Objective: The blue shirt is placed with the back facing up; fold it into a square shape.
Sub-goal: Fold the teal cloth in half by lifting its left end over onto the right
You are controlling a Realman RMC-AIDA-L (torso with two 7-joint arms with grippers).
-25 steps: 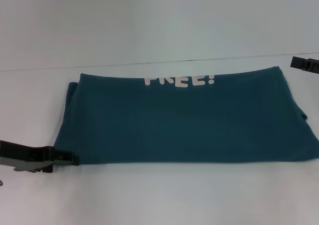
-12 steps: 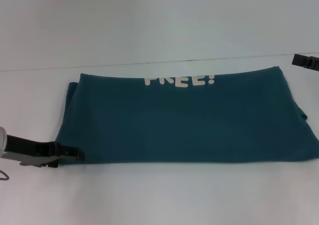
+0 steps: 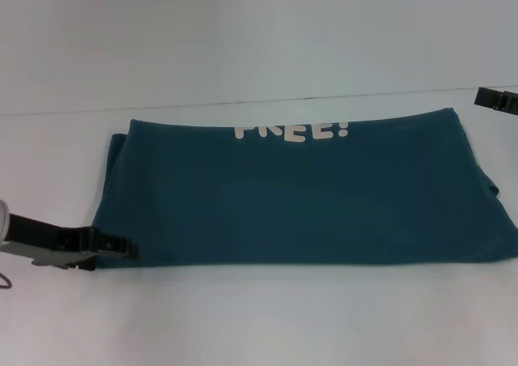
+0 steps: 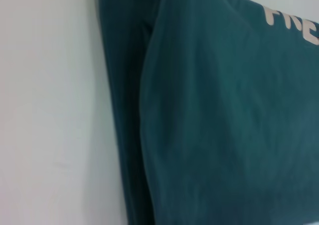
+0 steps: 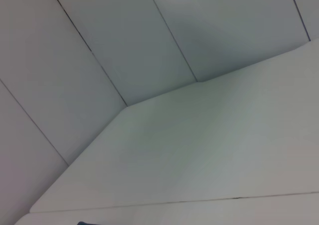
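Observation:
The blue shirt [image 3: 299, 196] lies on the white table [image 3: 243, 325], folded into a wide flat rectangle. The lower half of its white lettering [image 3: 291, 131] shows along the far fold. My left gripper [image 3: 120, 247] is low at the shirt's near-left corner, its tip reaching just over the cloth edge. The left wrist view shows the shirt [image 4: 224, 115] close up, with layered folded edges along its left side and part of the lettering [image 4: 294, 23]. My right gripper [image 3: 495, 99] is at the far right, beyond the shirt's far-right corner and apart from it.
A seam in the table runs just behind the shirt, with more white table beyond it. The right wrist view shows only bare table [image 5: 209, 150] and wall panels [image 5: 124, 41].
My left gripper has slid right and a little farther away, from beside the near-left corner to just over the cloth edge. The right gripper has barely moved. The shirt has not moved.

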